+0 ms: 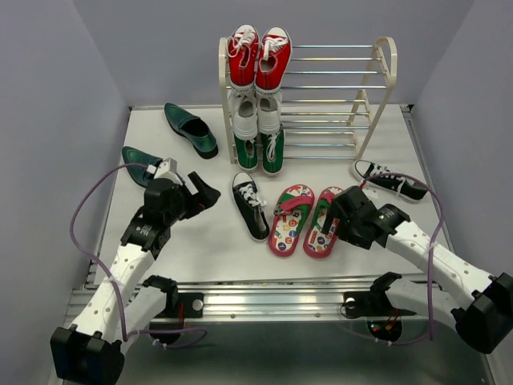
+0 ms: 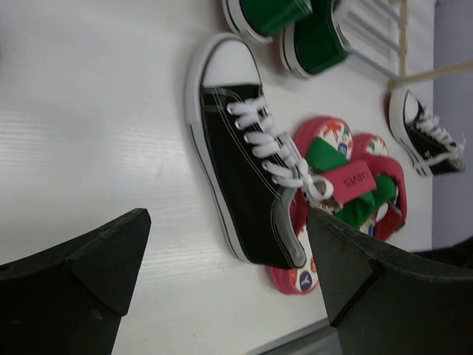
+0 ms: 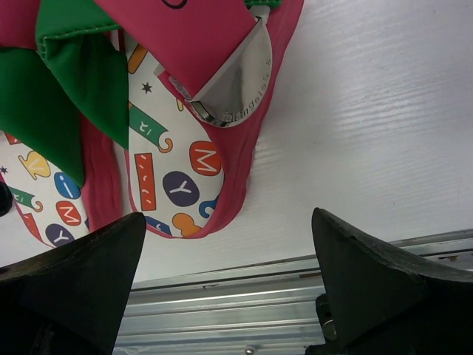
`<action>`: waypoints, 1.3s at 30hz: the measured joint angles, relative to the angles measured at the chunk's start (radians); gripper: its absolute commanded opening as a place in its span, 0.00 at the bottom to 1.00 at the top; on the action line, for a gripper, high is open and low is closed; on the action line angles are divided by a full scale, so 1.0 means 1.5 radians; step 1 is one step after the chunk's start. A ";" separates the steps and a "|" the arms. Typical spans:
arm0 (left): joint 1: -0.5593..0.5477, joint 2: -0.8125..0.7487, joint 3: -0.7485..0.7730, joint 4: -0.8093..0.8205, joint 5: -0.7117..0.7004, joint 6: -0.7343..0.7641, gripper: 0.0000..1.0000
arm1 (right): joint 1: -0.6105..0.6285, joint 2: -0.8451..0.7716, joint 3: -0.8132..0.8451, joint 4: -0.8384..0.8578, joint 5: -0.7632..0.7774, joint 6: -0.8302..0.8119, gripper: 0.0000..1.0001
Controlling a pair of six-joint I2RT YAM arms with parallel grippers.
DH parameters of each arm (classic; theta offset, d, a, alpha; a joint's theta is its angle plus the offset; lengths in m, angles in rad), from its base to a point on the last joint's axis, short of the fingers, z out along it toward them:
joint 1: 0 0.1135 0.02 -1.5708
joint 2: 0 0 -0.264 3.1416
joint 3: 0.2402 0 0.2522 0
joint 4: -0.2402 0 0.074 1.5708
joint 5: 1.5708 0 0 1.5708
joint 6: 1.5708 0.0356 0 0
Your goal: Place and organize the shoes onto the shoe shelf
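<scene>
The left gripper [image 1: 206, 195] hangs well above the white table [image 1: 200, 249], its two fingers spread wide with nothing between them. Its wrist camera looks out at a black sneaker [image 2: 244, 185] with white laces, which lies flat on its sole near the middle of the table. Just right of that shoe lie the flip-flops [image 1: 304, 220], side by side but not touching, pink-edged, with green and pink straps over patterned footbeds. The right gripper [image 1: 333, 215] hovers over the heel end of the right-hand flip-flop [image 3: 185, 177], its fingers likewise wide apart and gripping nothing. In its wrist view the heel sits ahead of the gap between the fingertips, and the table's metal edge rail [image 3: 244, 296] runs below. A second black sneaker [image 1: 390, 180] lies near the right foot of the shoe shelf [image 1: 389, 60], which stands at the far side of the table. One dark green loafer [image 1: 191, 128] lies on the table left of the shelf. The other loafer [image 1: 138, 163] lies nearer the left edge, partly hidden behind the left arm. The shelf's left end holds red sneakers [image 1: 258, 54] on top, white sneakers [image 1: 256, 114] below them and green sneakers [image 1: 259, 151] at the bottom.
</scene>
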 measured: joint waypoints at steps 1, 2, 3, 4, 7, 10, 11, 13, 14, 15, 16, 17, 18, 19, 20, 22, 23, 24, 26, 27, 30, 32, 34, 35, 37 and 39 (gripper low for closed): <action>-0.021 0.000 -0.014 0.012 0.006 -0.013 0.99 | 0.000 0.000 0.002 0.000 0.003 0.000 1.00; -0.046 0.001 -0.025 0.021 0.011 -0.020 0.99 | 0.000 -0.001 0.004 0.001 0.005 0.000 1.00; -0.072 0.006 -0.035 0.030 0.016 -0.030 0.99 | 0.000 -0.001 0.006 0.003 0.007 0.000 1.00; -0.096 0.012 -0.041 0.038 0.018 -0.038 0.99 | 0.000 -0.002 0.006 0.005 0.008 0.000 1.00; -0.178 0.058 -0.045 0.066 0.010 -0.067 0.99 | 0.000 -0.002 0.006 0.008 0.009 0.001 1.00; -0.235 0.113 -0.045 0.092 -0.003 -0.091 0.99 | 0.000 -0.002 0.006 0.015 0.009 0.001 1.00; -0.243 0.129 -0.044 0.095 -0.008 -0.098 0.99 | 0.000 -0.003 0.006 0.017 0.009 0.001 1.00; -0.260 0.160 -0.039 0.099 -0.023 -0.109 0.99 | 0.000 -0.005 0.006 0.019 0.009 0.001 1.00; -0.267 0.181 -0.033 0.100 -0.030 -0.114 0.99 | 0.000 -0.006 0.006 0.019 0.010 0.001 1.00; -0.272 0.199 -0.026 0.101 -0.035 -0.118 0.99 | 0.000 -0.009 0.006 0.019 0.013 0.001 1.00; -0.278 0.217 -0.021 0.104 -0.038 -0.121 0.99 | 0.000 -0.010 0.006 0.019 0.015 0.001 1.00; -0.283 0.238 -0.015 0.107 -0.042 -0.125 0.99 | 0.000 -0.012 0.006 0.019 0.016 0.001 1.00; -0.287 0.252 -0.011 0.108 -0.044 -0.127 0.99 | 0.000 -0.014 0.006 0.019 0.018 0.001 1.00; -0.294 0.275 -0.007 0.109 -0.053 -0.129 0.99 | 0.000 -0.016 0.006 0.019 0.020 0.001 1.00; -0.299 0.282 -0.005 0.109 -0.055 -0.129 0.99 | 0.000 -0.017 0.006 0.019 0.022 0.001 1.00; -0.311 0.308 0.007 0.105 -0.065 -0.130 0.92 | 0.000 -0.018 0.006 0.019 0.025 0.001 1.00; -0.314 0.320 0.014 0.104 -0.069 -0.131 0.91 | 0.000 -0.019 0.006 0.020 0.028 0.001 1.00; -0.316 0.328 0.021 0.102 -0.072 -0.132 0.88 | 0.000 -0.019 0.006 0.020 0.030 0.001 1.00; -0.321 0.347 0.037 0.099 -0.084 -0.134 0.85 | 0.000 -0.019 0.006 0.020 0.034 0.001 1.00; -0.322 0.354 0.043 0.096 -0.092 -0.135 0.83 | 0.000 -0.019 0.006 0.019 0.036 0.001 1.00; -0.325 0.369 0.054 0.084 -0.112 -0.136 0.82 | 0.000 -0.022 0.006 0.019 0.042 0.001 1.00; -0.331 0.381 0.064 0.072 -0.124 -0.136 0.82 | 0.000 -0.027 0.006 0.019 0.045 0.001 1.00; -0.340 0.399 0.077 0.061 -0.130 -0.136 0.82 | 0.000 -0.031 0.006 0.020 0.048 0.001 1.00; -0.346 0.408 0.084 0.054 -0.132 -0.136 0.82 | 0.000 -0.032 0.006 0.019 0.049 0.001 1.00; -0.357 0.419 0.092 0.045 -0.137 -0.136 0.78 | 0.000 -0.032 0.006 0.019 0.052 0.001 1.00; -0.371 0.433 0.101 0.032 -0.141 -0.135 0.69 | 0.000 -0.032 0.006 0.019 0.055 0.001 1.00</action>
